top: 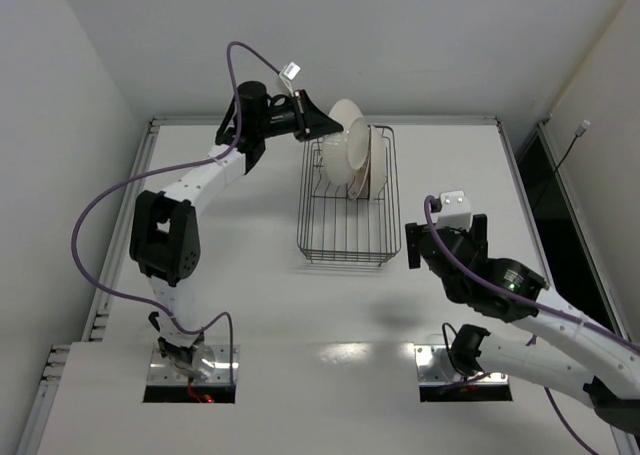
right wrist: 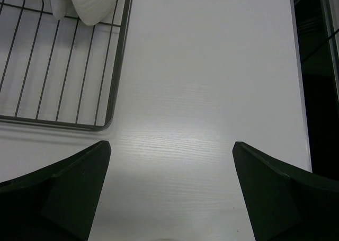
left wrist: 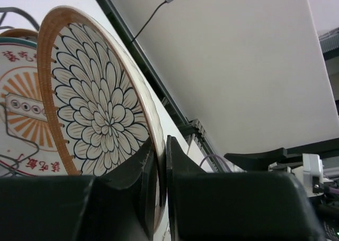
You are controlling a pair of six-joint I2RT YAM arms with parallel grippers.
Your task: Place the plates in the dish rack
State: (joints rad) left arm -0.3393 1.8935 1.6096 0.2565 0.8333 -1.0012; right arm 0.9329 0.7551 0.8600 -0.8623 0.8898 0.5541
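The left arm (top: 165, 235) rises from the near-left part of the worktop (top: 250, 305), a purple cable (top: 90, 225) looping off it, and stretches toward the far edge. Its gripper (top: 335, 128) sits at the far-left corner of the dish rack (top: 348, 263).

Up close, the left gripper (left wrist: 160, 167) has its two black fingers (left wrist: 135, 172) pinched tight on the lower rim of a petal plate (left wrist: 100, 108). That plate stands on edge, its brown rim between the pads and its flower face turned away from the right-hand finger. Just past it stands a sunburst plate (left wrist: 21, 114) with orange rays and red lettering, face toward the petal one. Whether the two touch, I cannot tell.

From above, the plates (top: 345, 153) show as white undersides bunched at the far end of the rack, upright among the wires. I cannot pick out how many there are. The rack itself lies mid-worktop, long side running from near to far, its near half bare wire.

Right of the rack, the right arm (top: 500, 280) bends in from the near-right corner. Its gripper (right wrist: 170, 145) hangs over plain worktop with fingers (right wrist: 69, 188) spread wide and nothing between them. The rack's near-right corner (right wrist: 114, 114) lies just off to its left.
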